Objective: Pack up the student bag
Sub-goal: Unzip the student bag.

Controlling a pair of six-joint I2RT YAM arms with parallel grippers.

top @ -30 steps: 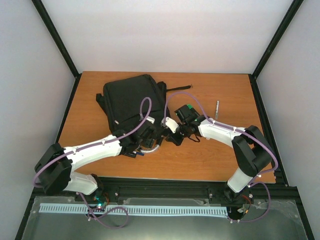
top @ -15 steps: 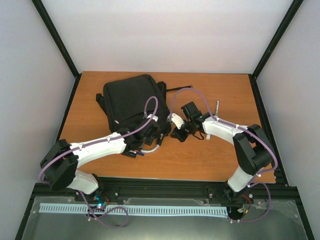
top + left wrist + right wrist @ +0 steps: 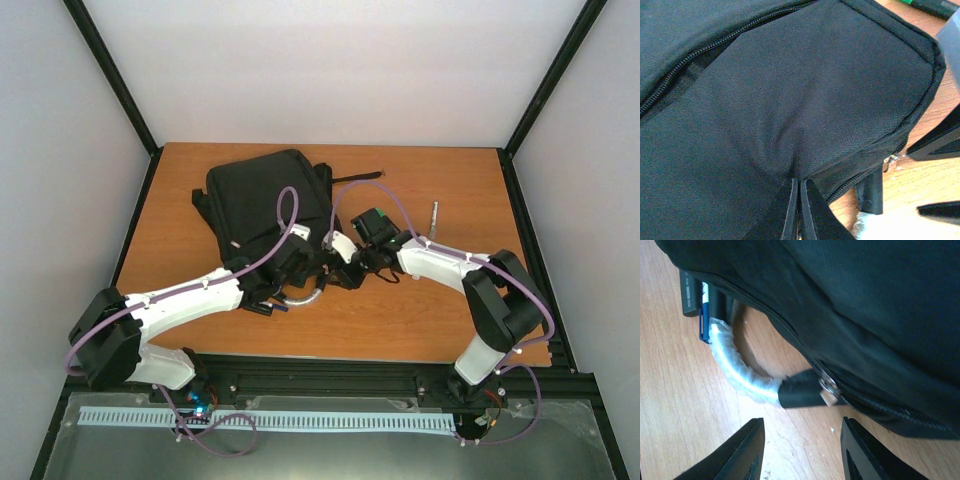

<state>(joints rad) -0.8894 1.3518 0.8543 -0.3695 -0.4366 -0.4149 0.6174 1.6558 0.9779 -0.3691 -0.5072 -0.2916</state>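
Our left gripper [image 3: 800, 210], reaching toward 2 o'clock, pinches the student bag [image 3: 790, 100]; our right gripper [image 3: 802, 450], reaching toward 10 o'clock, gapes.

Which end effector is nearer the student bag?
Left. The left end effector is shut, pinching fabric of the student bag; the right end effector is open, just off its edge, facing the grey loop handle.

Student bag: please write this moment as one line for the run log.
student bag lying on table | left gripper shut, pinching its fabric | right gripper open, near zip pull beside grey loop handle
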